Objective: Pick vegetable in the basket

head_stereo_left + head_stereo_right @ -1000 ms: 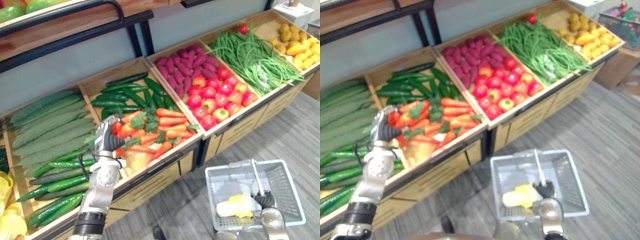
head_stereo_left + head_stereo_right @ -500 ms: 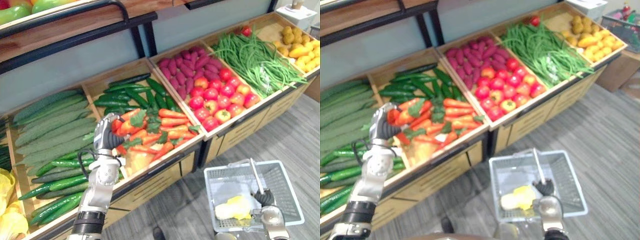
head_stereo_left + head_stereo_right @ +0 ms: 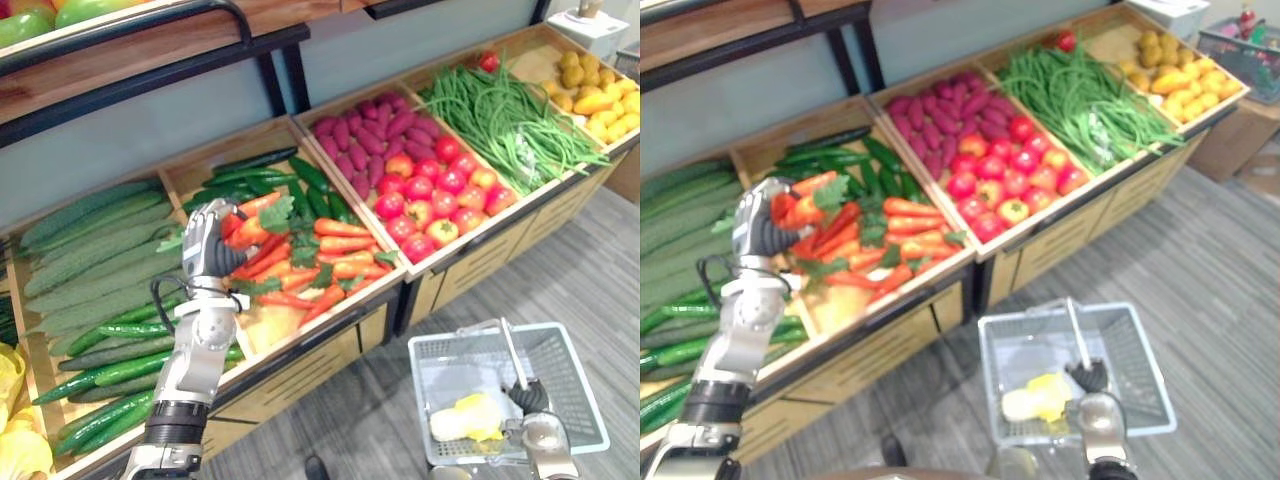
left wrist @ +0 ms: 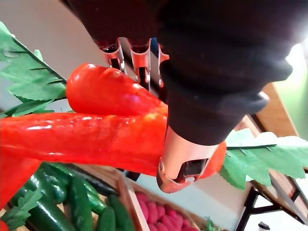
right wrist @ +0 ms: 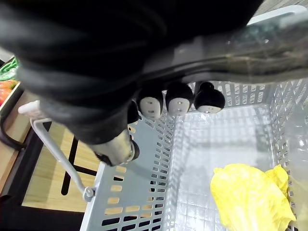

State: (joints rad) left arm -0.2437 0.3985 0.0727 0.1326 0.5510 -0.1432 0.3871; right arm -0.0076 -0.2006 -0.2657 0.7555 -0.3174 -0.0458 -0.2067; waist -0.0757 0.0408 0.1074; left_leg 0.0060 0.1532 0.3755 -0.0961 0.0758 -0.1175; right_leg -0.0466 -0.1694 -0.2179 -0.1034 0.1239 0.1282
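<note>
My left hand (image 3: 207, 247) is shut on orange carrots (image 4: 96, 122) with green leaves and holds them just above the carrot bin (image 3: 300, 262). In the left wrist view its fingers (image 4: 137, 60) and thumb curl round two carrots. The grey plastic basket (image 3: 575, 385) hangs low at the right, over the floor. A yellow leafy vegetable (image 3: 470, 415) lies in it. My right hand (image 3: 531, 398) is shut on the basket's handle (image 5: 240, 45).
Wooden bins run along the display: cucumbers (image 3: 90, 260) at the left, dark cucumbers (image 3: 270, 185) behind the carrots, then purple sweet potatoes (image 3: 370, 125), tomatoes (image 3: 435, 195), green beans (image 3: 505, 115) and yellow produce (image 3: 600, 90). A dark shelf rail (image 3: 150, 45) runs above.
My left hand has risen from the carrot pile with carrots in its grasp, moving up and slightly back. The basket and right hand have stayed in place.
</note>
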